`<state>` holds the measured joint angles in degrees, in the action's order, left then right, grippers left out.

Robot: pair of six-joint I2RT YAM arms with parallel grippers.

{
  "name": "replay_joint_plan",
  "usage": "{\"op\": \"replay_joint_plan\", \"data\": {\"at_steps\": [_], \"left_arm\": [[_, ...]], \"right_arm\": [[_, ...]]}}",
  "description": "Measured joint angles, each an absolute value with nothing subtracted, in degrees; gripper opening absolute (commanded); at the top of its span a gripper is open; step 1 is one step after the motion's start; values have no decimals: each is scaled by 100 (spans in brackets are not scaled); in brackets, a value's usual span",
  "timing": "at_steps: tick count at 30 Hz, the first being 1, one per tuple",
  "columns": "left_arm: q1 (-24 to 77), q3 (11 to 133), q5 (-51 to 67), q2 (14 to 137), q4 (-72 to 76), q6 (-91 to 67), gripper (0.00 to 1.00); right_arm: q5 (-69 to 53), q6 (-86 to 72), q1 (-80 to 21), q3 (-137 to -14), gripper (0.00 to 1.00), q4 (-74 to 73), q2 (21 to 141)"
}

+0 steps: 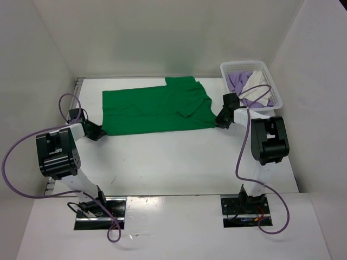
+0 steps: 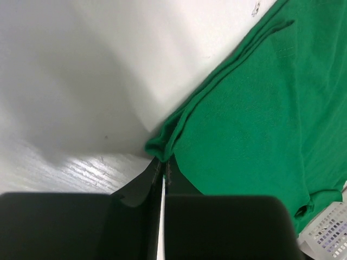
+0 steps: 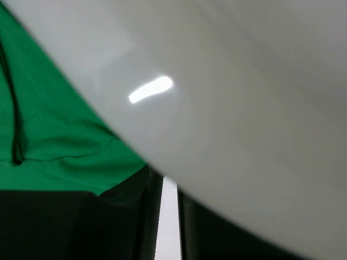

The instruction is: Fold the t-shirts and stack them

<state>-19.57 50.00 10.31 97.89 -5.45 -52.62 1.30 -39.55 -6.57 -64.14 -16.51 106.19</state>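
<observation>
The green t-shirt point(image 1: 157, 111) lay folded lengthwise in the upper middle of the overhead view, with one sleeve turned in over its right part. The lavender t-shirt point(image 1: 237, 81) and the cream-white t-shirt point(image 1: 255, 81) sat bunched in the basket point(image 1: 274, 89) at upper right. The first fold of the green one looked already made, with an arm set at each near corner, lower left and lower right of the cloth. The next move would likely call for both corners to be pinched firmly, lifted together and carried toward the far hem so the edge landed straight.

The left fingers point(image 2: 135, 195) were closed to a hairline at the shirt's corner, which touched their tips. Whether any hem was caught I could not tell. The right fingers point(image 3: 130, 216) stood a narrow slot apart, with bare counter point(image 3: 169, 227) showing between them. Green cloth reached the finger on the frame's left, but nothing was seen held.
</observation>
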Motion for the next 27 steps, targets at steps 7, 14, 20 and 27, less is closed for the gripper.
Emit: {"op": "replay_joint_plan", "data": {"at_steps": [7,14,20,27], "left_arm": [[-1964,5092,987,9839,-582,-5085,0],[-2161,4856,956,9507,-947,-4805,0],[-2541,4296,1041,8794,-1636,-4519,0],[-2609,4123,1037,7933,-2469,-4353,69]], "right_arm": [[132,-4029,-657,-6392,6,-1627,10584],[-80,-4025,-604,-5631,5,-2198,9684],[-478,-4045,-270,-4923,7,-3173,8536],[-755,-4073,-244,-4925,46,-3885,7723]]}}
